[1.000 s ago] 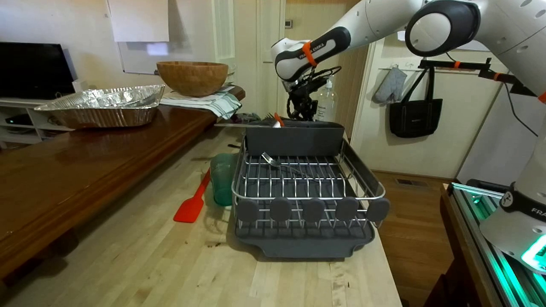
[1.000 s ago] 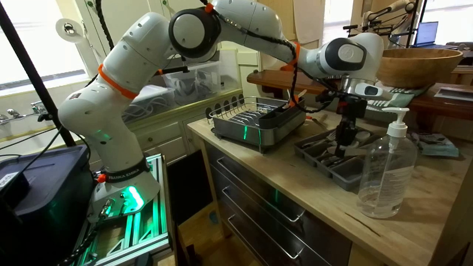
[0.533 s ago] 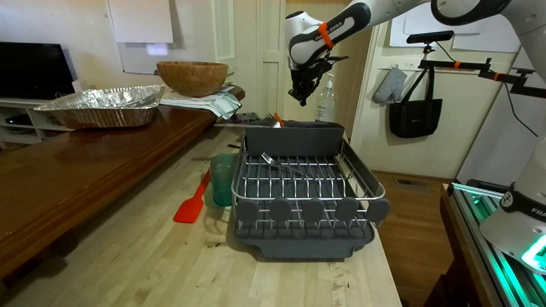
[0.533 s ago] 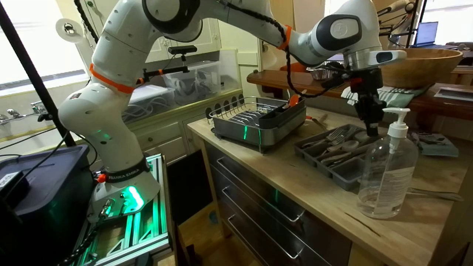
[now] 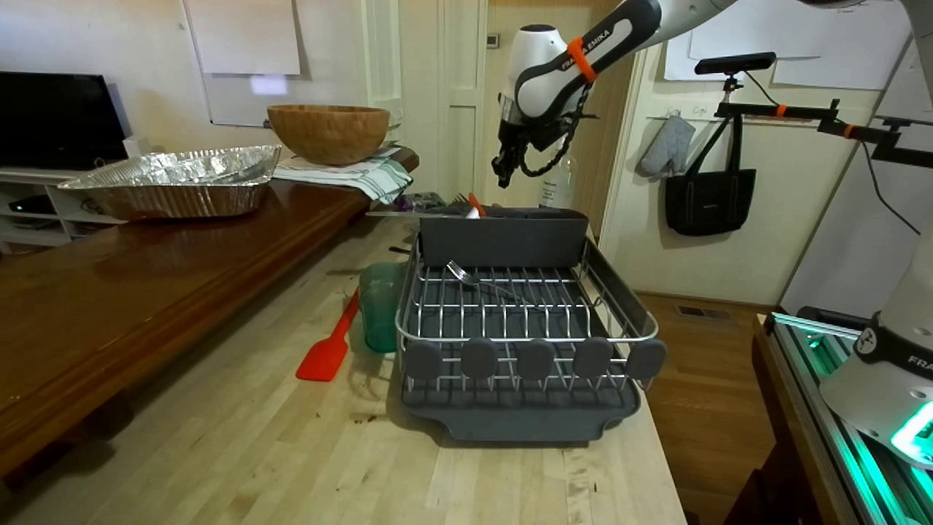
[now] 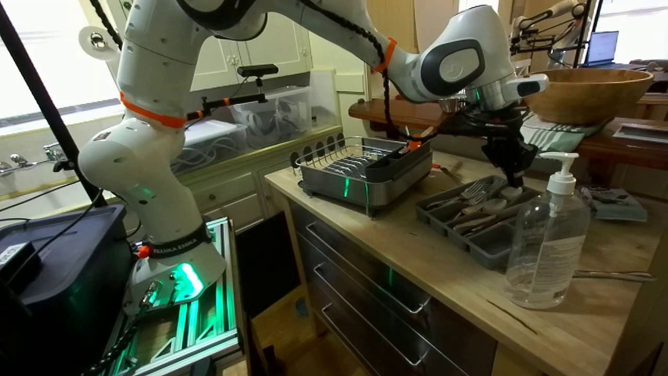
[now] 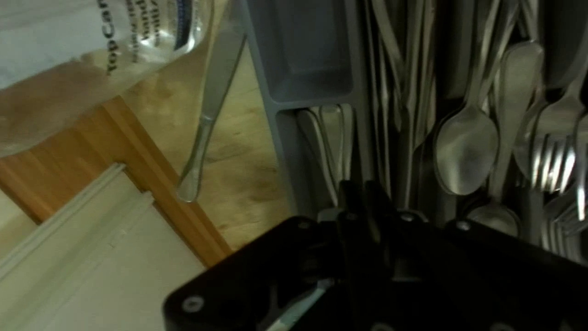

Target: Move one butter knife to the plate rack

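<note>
A silver butter knife [image 7: 209, 115] lies on the table beside the cutlery tray, its blade toward the bottle in the wrist view. In an exterior view its handle [image 6: 613, 275] sticks out behind the bottle. My gripper [image 7: 362, 186] hangs over the cutlery tray, its fingers almost together with a narrow gap and nothing seen held. The gripper also shows in both exterior views [image 5: 503, 179] [image 6: 515, 183]. The dark grey plate rack [image 5: 525, 421] stands apart from it and also shows here [image 6: 355, 190]. A fork [image 5: 481, 281] lies on its wire grid.
A grey cutlery tray [image 6: 482, 258] holds spoons, forks and knives. A tall pump bottle [image 6: 548, 250] stands close to it. A blade and an orange handle [image 5: 475, 204] stick out of the rack's caddy. A green cup [image 5: 383, 306] and red spatula [image 5: 324, 357] lie beside the rack.
My gripper has risen from the cutlery tray, then tilted and shifted slightly. The knife handle behind the bottle was not visible one second ago; it shows half a second ago and now.
</note>
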Available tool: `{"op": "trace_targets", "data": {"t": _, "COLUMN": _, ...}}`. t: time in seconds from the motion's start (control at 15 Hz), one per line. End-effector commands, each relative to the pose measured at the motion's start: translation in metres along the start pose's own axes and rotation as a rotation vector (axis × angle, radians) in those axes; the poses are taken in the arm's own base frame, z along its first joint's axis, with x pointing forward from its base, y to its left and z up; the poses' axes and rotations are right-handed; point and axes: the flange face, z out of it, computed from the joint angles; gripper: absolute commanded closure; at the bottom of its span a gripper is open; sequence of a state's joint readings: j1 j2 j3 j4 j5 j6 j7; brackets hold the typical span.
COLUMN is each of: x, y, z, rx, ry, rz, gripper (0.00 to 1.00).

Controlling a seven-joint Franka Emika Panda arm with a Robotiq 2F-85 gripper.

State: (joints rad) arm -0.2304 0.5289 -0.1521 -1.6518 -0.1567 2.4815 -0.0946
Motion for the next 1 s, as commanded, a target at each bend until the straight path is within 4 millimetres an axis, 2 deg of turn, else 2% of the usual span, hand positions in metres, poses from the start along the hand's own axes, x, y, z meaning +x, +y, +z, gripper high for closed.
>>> {"op": "trace_targets", "data": {"t": 0.0, "x": -0.018, "y": -0.013, "z": 0.013, "rx": 0.136, "ry": -0.005, "rz": -0.128, "gripper": 0.59}}
{"op": "trace_targets", "data": {"t": 0.2, "x": -0.024, "y": -0.021, "z": 0.027, "rx": 0.196, "ry": -0.058, "rz": -0.2, "gripper": 0.37}}
{"op": "trace_targets", "data": {"t": 0.47, "x": -0.029, "y": -0.017, "z": 0.04, "rx": 0.229, "ry": -0.105, "rz": -0.212, "gripper": 0.06}}
{"op": "trace_targets", "data": {"t": 0.53, "x": -0.03, "y": -0.016, "z": 0.044, "rx": 0.237, "ry": -0.119, "rz": -0.212, "gripper": 0.01}}
{"op": "trace_targets", "data": {"t": 0.73, "x": -0.025, "y": -0.016, "z": 0.06, "rx": 0.295, "ry": -0.132, "rz": -0.211, "gripper": 0.0}}
{"op": "trace_targets", "data": {"t": 0.87, "x": -0.021, "y": -0.018, "z": 0.067, "rx": 0.34, "ry": -0.141, "rz": -0.21, "gripper": 0.15}}
{"op": "trace_targets", "data": {"t": 0.93, "x": -0.017, "y": -0.019, "z": 0.069, "rx": 0.36, "ry": -0.143, "rz": -0.21, "gripper": 0.29}}
